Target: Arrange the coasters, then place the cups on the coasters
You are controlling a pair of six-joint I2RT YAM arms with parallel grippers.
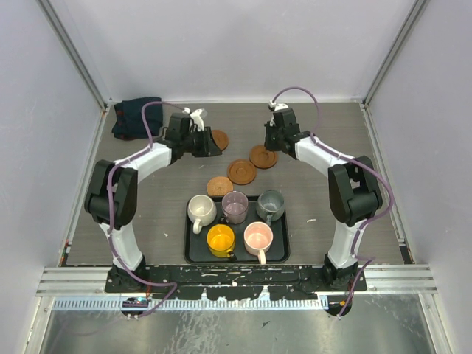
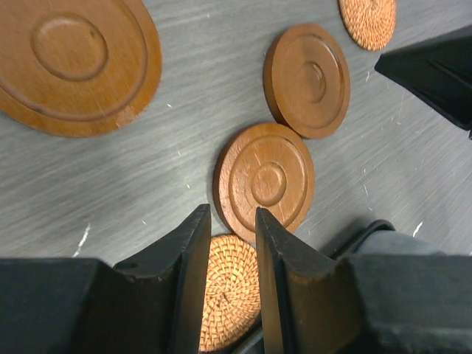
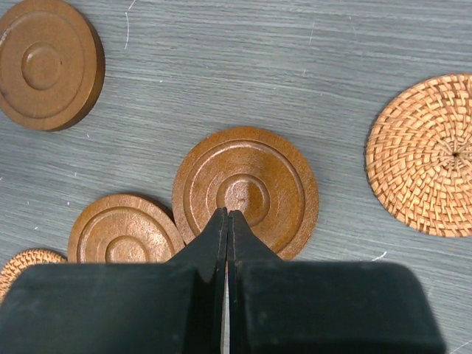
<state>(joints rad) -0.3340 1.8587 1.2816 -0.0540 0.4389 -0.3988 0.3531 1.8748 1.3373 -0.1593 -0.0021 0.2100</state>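
One grey surface (image 1: 147, 214) carries everything, and both arms reach over its 12 o'clock half, where the sorting is under way. Toward 6 o'clock sits the black tray (image 1: 193, 254) with all five cups (image 1: 235, 206) parked on it, likely waiting until the discs are set out. Just past the tray's 12 o'clock rim the coasters (image 1: 242, 172) lie loose in a slanted string running toward 1 o'clock. Two of them touch, so none looks ready for a cup yet. The left tool (image 2: 231, 214) hovers with its jaws narrowly parted and nothing between them, a woven coaster (image 2: 228, 291) showing through the gap; it seems lined up to pinch a rim. The right tool (image 3: 227, 215) has its jaws pressed together, its tip over the middle of a ringed wooden coaster (image 3: 245, 192), probably to slide it flat rather than lift it.
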